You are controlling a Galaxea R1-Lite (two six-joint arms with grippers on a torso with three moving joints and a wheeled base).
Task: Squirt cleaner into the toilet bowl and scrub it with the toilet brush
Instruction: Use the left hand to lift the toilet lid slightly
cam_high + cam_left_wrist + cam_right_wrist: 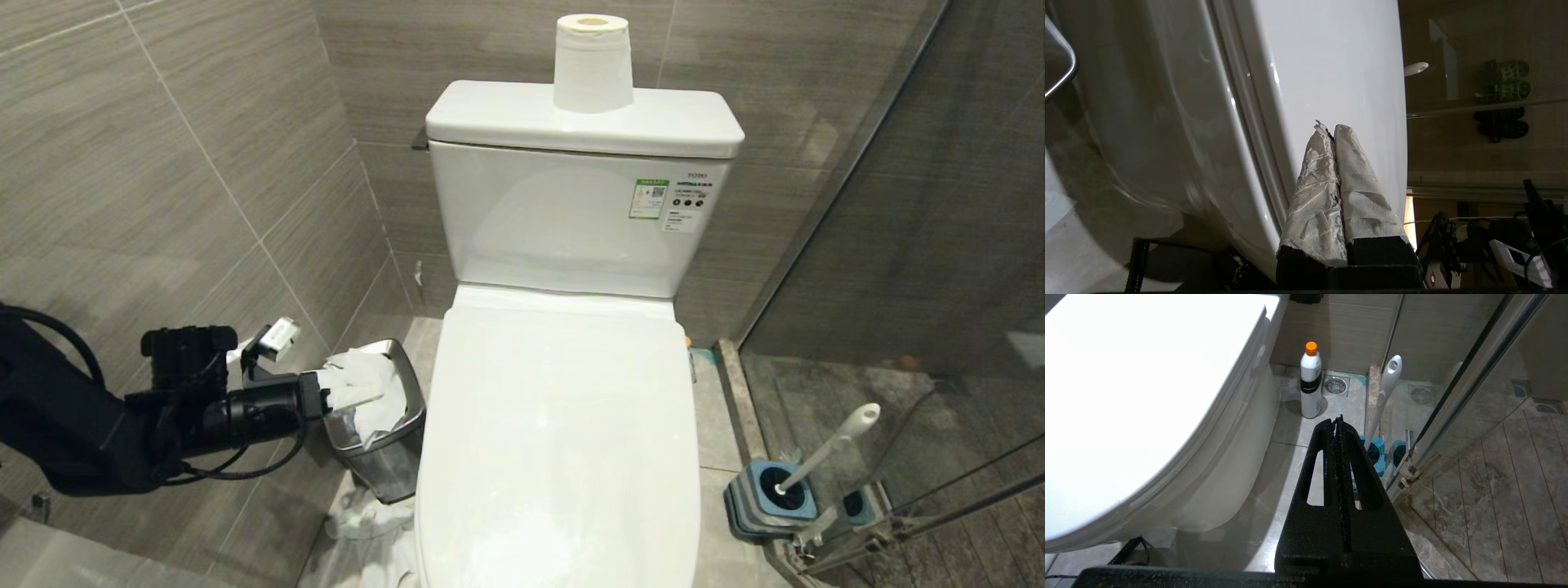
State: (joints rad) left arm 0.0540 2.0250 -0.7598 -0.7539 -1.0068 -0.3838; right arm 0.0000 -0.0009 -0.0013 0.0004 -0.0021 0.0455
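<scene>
While the white ceramic toilet bowl (pixel 563 425) sits lidded, the paper-wrapped left hand (pixel 1333 130) reaches its rim pinched shut, empty; at 4 o'clock the white-handled toilet brush (pixel 829 449) waits in its blue holder (pixel 763 498); right hand (pixel 1338 426) closed, idle.

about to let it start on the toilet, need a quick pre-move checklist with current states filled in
1. Toilet lid raised so the bowl is reachable: not ok, it is down.
2. Left end effector free to lift the lid: ok, shut on nothing, beside the lid's left edge, fingers wrapped in white.
3. Right end effector free: ok, shut and holding nothing, low by the toilet's right side.
4. Toilet brush ready: ok, standing in its blue holder on the floor to the right.
5. Bottle with orange cap on hand: ok, upright on the floor beside the toilet.
6. Cleaner already in the bowl: cannot tell, lid hides it.
</scene>
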